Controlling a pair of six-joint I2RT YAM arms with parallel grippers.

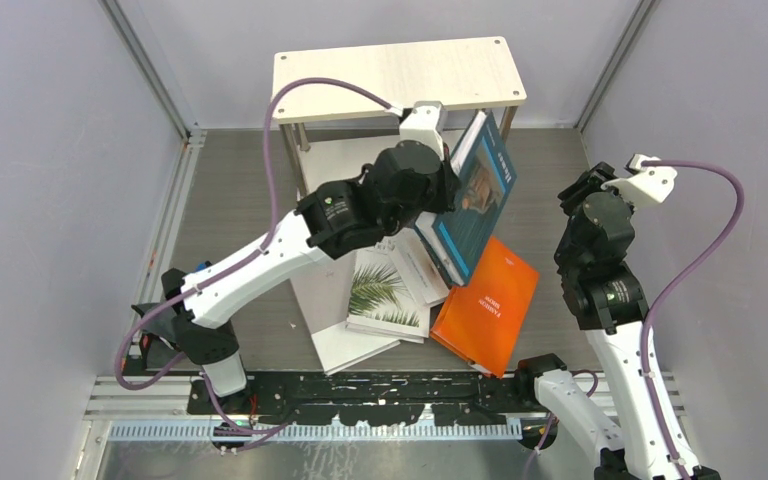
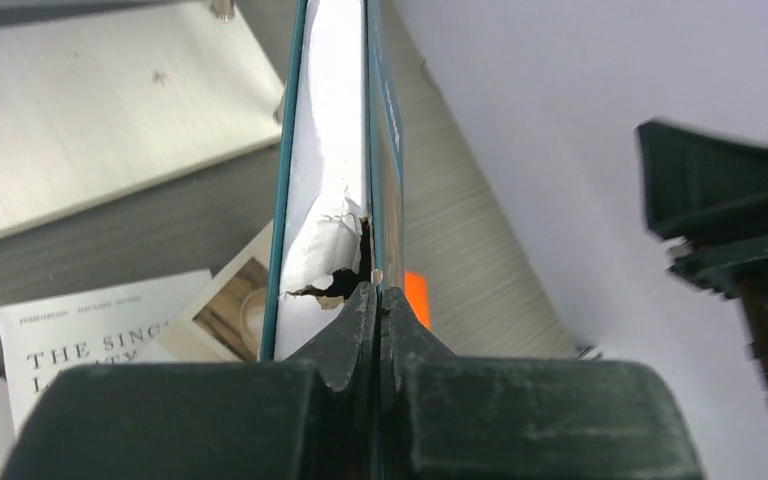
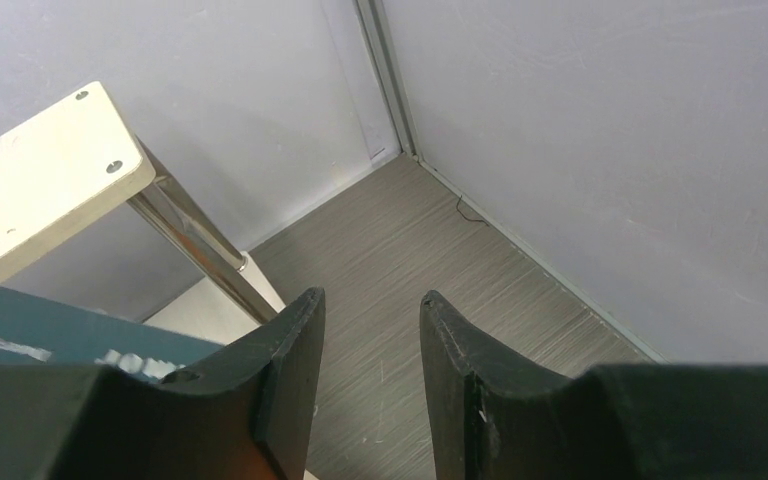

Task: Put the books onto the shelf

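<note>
1. The left gripper (image 2: 378, 297) is clamping tight on the left edge of the teal book (image 1: 482, 190), holding it raised and tilted near the right front leg of the shelf (image 1: 400, 72).
2. The right gripper (image 3: 370, 330) is hovering with jaws partly apart, grasping nothing, toward the right rear corner of the table (image 1: 545, 165).
3. The shelf is standing at the table's rear edge.
4. The orange book (image 1: 487, 305) and palm-leaf book (image 1: 385, 295) are lying mid-table, in front of the shelf.

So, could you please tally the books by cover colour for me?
teal book: 1
orange book: 1
white: 2, the palm-leaf book and the plain book
beige book: 1
Total: 5
</note>
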